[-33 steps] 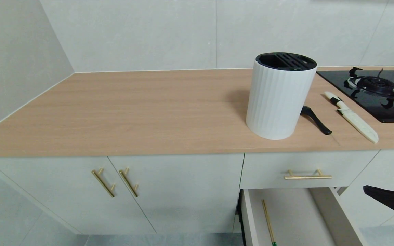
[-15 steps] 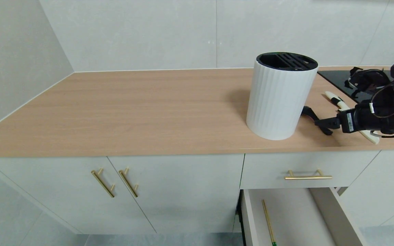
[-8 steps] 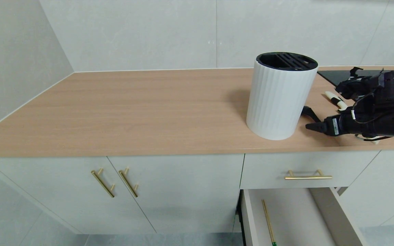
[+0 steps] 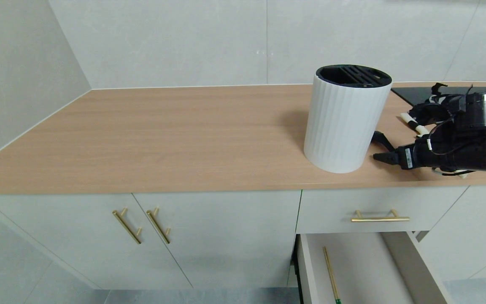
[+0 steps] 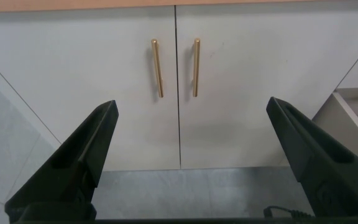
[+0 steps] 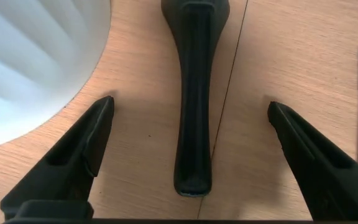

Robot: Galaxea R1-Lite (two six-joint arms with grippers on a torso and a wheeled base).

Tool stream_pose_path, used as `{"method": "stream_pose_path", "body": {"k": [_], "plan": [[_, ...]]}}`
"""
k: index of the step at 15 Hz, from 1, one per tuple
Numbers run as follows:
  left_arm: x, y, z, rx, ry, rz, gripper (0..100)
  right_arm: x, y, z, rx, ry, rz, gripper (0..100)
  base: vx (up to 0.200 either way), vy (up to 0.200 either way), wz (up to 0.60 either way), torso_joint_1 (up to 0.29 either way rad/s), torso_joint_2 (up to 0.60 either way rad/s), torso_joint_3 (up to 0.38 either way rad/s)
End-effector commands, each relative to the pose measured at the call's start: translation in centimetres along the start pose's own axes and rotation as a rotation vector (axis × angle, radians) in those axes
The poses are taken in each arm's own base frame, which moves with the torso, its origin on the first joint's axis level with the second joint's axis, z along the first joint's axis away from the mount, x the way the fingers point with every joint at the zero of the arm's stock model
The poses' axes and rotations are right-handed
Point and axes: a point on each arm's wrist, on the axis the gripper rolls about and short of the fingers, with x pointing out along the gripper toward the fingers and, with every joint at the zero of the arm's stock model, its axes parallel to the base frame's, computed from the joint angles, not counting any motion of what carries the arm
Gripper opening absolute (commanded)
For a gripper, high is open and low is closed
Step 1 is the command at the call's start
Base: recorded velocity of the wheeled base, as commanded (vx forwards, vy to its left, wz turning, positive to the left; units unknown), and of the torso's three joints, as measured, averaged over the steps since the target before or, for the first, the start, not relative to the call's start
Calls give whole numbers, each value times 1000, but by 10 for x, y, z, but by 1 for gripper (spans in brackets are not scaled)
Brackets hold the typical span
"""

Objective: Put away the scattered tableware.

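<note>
A white ribbed utensil holder [image 4: 346, 122] with a black slotted top stands on the wooden counter [image 4: 184, 135]. Just right of its base lies a black-handled utensil [image 4: 381, 139], its front part hidden behind the holder. My right gripper [image 4: 395, 137] is low over the counter and open. In the right wrist view the right gripper [image 6: 190, 106] has one finger on each side of the black handle [image 6: 193, 93], with the holder's wall [image 6: 30, 56] close by. A white knife [image 4: 411, 121] lies further right, partly hidden by the arm. My left gripper [image 5: 191, 106] hangs open, holding nothing, in front of the cabinet doors.
A black gas hob [image 4: 449, 95] sits at the counter's right end. Below the counter a drawer [image 4: 365, 270] stands pulled out with chopsticks [image 4: 331, 274] inside. The cabinet doors carry gold handles [image 5: 176, 67]. The counter's left half is bare wood.
My right arm came down to counter height and slid left, bringing its open fingers around the black handle. The holder and the knife have not moved.
</note>
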Motion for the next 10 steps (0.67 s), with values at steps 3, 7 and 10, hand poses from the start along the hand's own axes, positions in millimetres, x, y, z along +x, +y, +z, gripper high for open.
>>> {"method": "stream_pose_path", "body": {"k": [3,7,10], "plan": [[0,0,0,0,2,0,100,1,0,-1,1,5,1,0,0,0,0,0,0,0],[0,0,0,-1,2,0,100,0,0,1,0,0,-2,0,0,0,0,0,0,0],[0,0,0,0,2,0,100,-3,0,3,8,-11,-5,0,0,0,0,0,0,0]]}}
